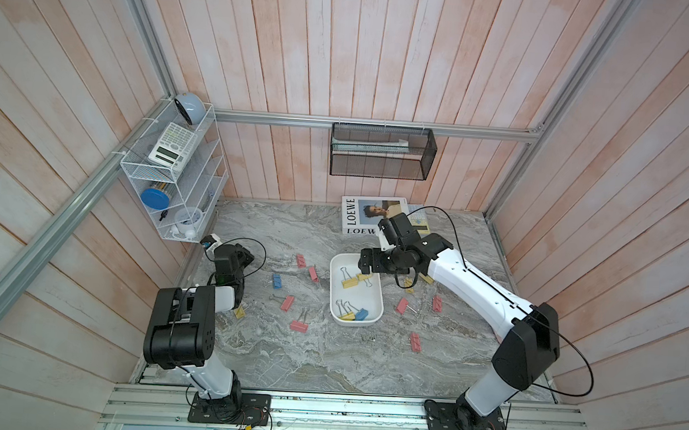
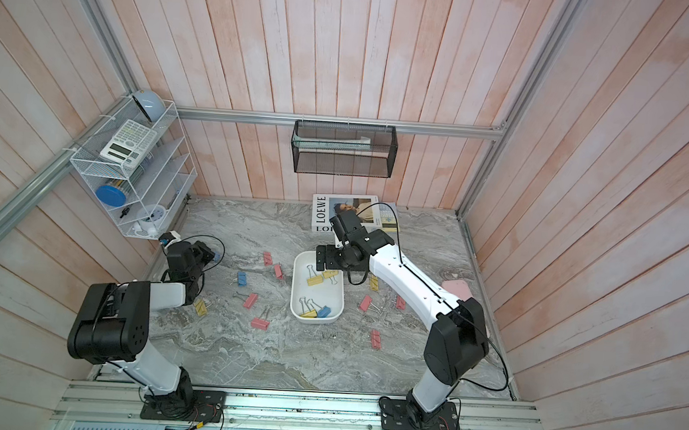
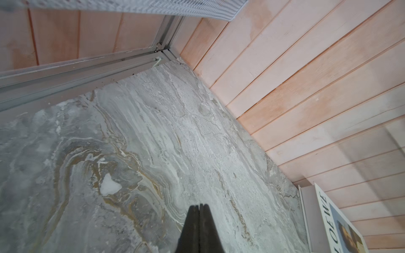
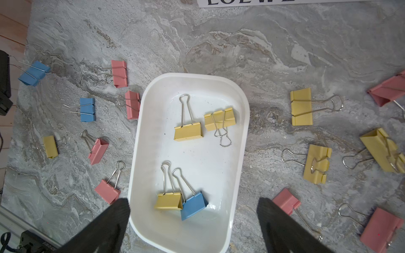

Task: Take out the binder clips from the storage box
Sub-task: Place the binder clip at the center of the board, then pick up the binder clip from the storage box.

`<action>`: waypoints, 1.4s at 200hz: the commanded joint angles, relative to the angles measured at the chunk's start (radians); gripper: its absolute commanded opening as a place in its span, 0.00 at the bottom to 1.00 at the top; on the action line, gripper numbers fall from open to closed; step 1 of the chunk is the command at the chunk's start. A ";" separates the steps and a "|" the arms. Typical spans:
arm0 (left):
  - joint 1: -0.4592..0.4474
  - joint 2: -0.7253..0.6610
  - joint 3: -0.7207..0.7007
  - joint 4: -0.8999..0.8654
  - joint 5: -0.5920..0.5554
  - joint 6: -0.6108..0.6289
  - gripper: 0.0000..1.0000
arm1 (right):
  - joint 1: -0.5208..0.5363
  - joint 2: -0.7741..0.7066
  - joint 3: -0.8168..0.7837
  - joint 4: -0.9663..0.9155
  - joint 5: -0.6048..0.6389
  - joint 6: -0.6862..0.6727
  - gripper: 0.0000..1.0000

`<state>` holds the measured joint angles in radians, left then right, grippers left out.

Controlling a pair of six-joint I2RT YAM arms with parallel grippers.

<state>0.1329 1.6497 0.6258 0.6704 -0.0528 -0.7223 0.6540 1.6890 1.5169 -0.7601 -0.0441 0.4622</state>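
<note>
Storage box (image 1: pixel 360 298) sits mid-bench between the two arms. Four binder clips (image 4: pixel 188 131) lie in it: two yellow at the far end, and a yellow touching a blue clip (image 4: pixel 194 204) at the near end. The other clips, pink, yellow and blue, lie loose on the bench (image 1: pixel 324 360) to both sides of the box. That spread would suit each arm setting clips down on its own side. Right arm (image 1: pixel 474 289) reaches in from its side. The right jaws hang spread wide and empty over the box's far end, likely set for the yellow pair below. Left arm (image 1: pixel 221 296) is folded by the white wire rack (image 1: pixel 171 179) with the left jaws nearly closed, and it is still moving. Both top views give the arms' stance and the whole scatter, but the right arm covers some clips beside the box. The right wrist view looks down into the box and shows the wire handles: one yellow clip has them folded over its body, the other three have them stretched out. The left wrist view shows no clip, only bare bench, a wall corner and an edge of the magazine (image 3: pixel 333 221).
</note>
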 commanded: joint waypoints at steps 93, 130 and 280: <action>0.005 0.024 -0.053 0.015 0.054 -0.068 0.31 | 0.009 0.048 0.063 -0.031 -0.021 -0.030 0.98; 0.005 -0.062 -0.102 -0.033 0.058 -0.063 0.52 | 0.010 0.052 0.053 -0.024 -0.027 -0.032 0.98; 0.005 -0.609 0.078 -0.872 0.107 -0.086 1.00 | 0.055 0.228 0.114 -0.079 0.028 0.113 0.43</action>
<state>0.1329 1.0721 0.6579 -0.0643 0.0303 -0.7906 0.7029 1.8889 1.6157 -0.8135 -0.0349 0.4675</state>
